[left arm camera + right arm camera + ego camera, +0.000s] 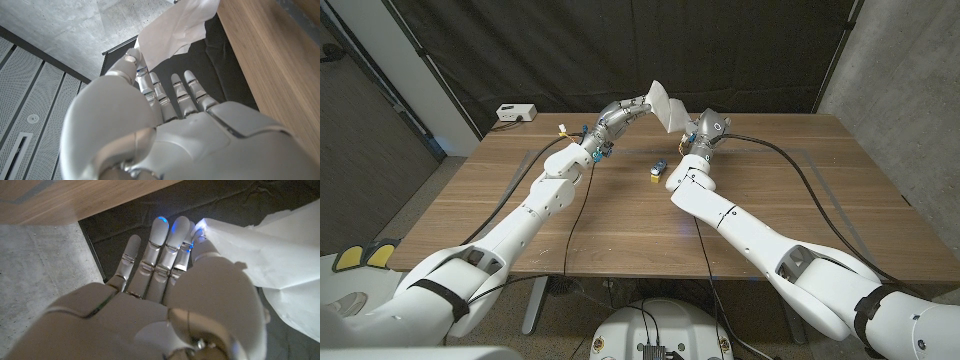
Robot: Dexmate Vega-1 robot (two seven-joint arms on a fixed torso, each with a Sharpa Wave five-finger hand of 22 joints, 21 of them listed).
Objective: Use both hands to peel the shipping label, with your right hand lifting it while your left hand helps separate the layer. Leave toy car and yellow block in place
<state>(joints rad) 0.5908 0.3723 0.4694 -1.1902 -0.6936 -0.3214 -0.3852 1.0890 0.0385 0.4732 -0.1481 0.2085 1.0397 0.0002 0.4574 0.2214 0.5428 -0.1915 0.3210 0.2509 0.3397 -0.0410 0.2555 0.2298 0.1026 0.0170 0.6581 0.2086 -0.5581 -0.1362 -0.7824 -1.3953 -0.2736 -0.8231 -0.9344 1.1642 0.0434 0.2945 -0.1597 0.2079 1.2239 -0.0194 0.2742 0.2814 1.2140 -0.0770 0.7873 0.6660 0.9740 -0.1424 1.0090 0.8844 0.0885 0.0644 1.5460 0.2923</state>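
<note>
The shipping label (667,105) is held up in the air above the far edge of the bench (800,180), pinched at one side by the left robot hand (625,112) and at the other by the right robot hand (700,130). In each wrist view the white sheet is seen caught at the thumb, the other fingers (175,92) being stretched out. The toy car (658,168) and the yellow block (653,179) are left on the bench near its middle, just beside each other.

**Open table on both flanks — clutter only at the centre and far left corner**

The table (800,190) lies bare to the left, right and near side of both arms, save for a white box at the far left corner. Just in front of the right hand (705,130) sit the toy car (658,167) and yellow block (654,180), close together. Between the raised hands hangs the shipping label (667,108) — the left hand (620,113) at its edge.
</note>
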